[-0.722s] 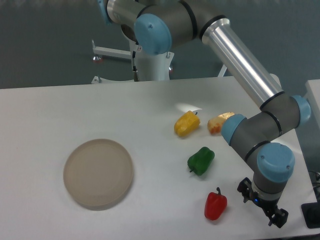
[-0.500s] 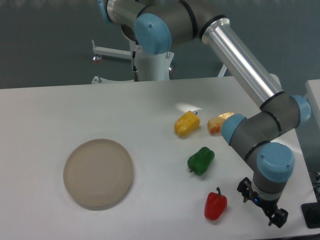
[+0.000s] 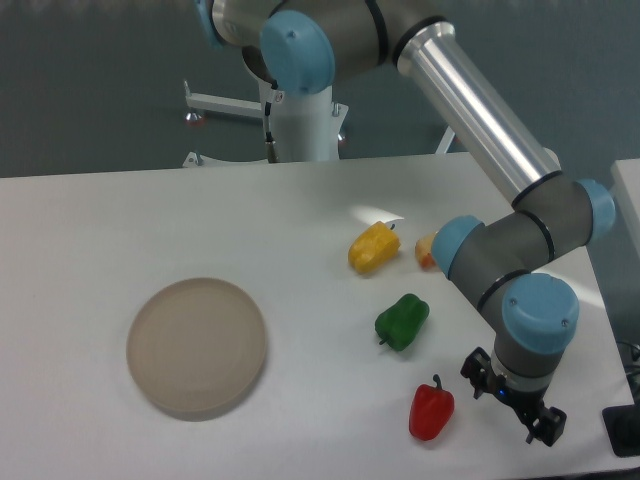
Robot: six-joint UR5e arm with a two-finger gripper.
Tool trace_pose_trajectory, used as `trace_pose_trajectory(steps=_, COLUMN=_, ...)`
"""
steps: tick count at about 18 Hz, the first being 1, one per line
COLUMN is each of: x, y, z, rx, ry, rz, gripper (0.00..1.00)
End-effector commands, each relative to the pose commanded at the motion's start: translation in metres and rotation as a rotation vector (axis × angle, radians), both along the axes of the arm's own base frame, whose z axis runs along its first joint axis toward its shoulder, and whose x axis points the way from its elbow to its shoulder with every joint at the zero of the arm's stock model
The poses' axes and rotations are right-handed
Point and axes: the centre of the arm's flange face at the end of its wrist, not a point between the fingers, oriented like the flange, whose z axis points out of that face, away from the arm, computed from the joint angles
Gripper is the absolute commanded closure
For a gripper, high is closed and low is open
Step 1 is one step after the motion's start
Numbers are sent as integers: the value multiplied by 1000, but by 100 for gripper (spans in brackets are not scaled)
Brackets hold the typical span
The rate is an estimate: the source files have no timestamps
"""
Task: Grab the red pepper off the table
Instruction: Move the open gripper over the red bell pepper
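The small glossy red bell pepper [image 3: 431,411] with its thin dark stem pointing up lay on the large flat white matte counter [image 3: 300,230], near the counter's front edge and toward its right end. Just to the right of that pepper, apart from it, the arm's black two-finger end effector [image 3: 507,396] hovered low with its fingers spread and nothing between them. A small green bell pepper [image 3: 402,321] sat behind and slightly left of the red pepper, and a yellow pepper [image 3: 373,247] lay farther back in the same direction. An orange-yellow piece [image 3: 425,250], partly hidden by the arm's grey and blue joint, lay behind the red pepper, just right of the yellow one. A round beige disc [image 3: 196,346] rested well to the left of the red pepper.
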Motion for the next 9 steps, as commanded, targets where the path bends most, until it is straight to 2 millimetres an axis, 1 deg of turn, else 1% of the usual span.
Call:
trace_pose_trajectory(steps=2, x=14, y=-5, z=7, rx=40, ry=-72, rz=58, gripper=0)
trace_pose_trajectory(steps=3, x=19, y=-6, z=7, rx=55, ry=-103, rz=88, gripper=0)
trace_pose_trajectory(steps=6, x=25, y=-8, z=6, rx=84, ry=-163, rz=182, gripper=0)
trace_pose_trajectory(steps=9, x=32, y=-7, z=-1, rx=82, ry=-183, rz=202, gripper=0)
